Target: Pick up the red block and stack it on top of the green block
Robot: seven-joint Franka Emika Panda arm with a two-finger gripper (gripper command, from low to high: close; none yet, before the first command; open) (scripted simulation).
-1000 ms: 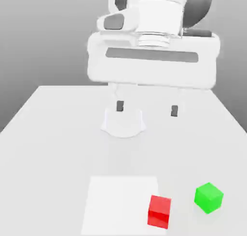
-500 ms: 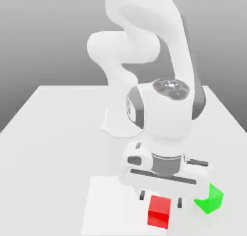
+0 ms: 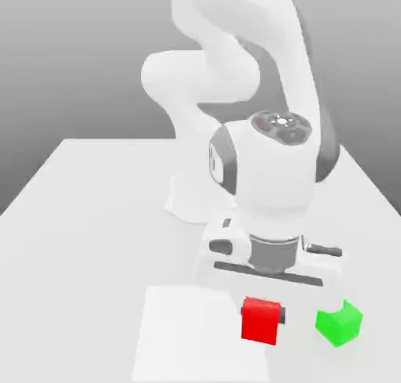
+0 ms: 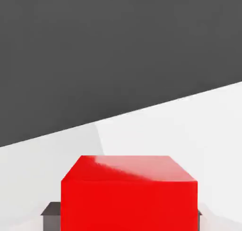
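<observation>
As you check the exterior view, you see the gripper [image 3: 263,314] grasping the red block [image 3: 260,321], with a dark fingertip [image 3: 283,316] against the block's side. The green block [image 3: 339,324] rests on the table [image 3: 86,295] toward the exterior view's right, apart from the red block and partly hidden by the hand housing [image 3: 270,283]. In the hand view, you see the red block between the two dark fingertips, its upper face pale in part.

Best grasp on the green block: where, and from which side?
Grip the green block by two opposite upright faces, coming straight down. It's a plain cube, flat on the table, turned cornerwise in the exterior view, so the tool should probably rotate to match. It would need to be free of the red block first.
</observation>
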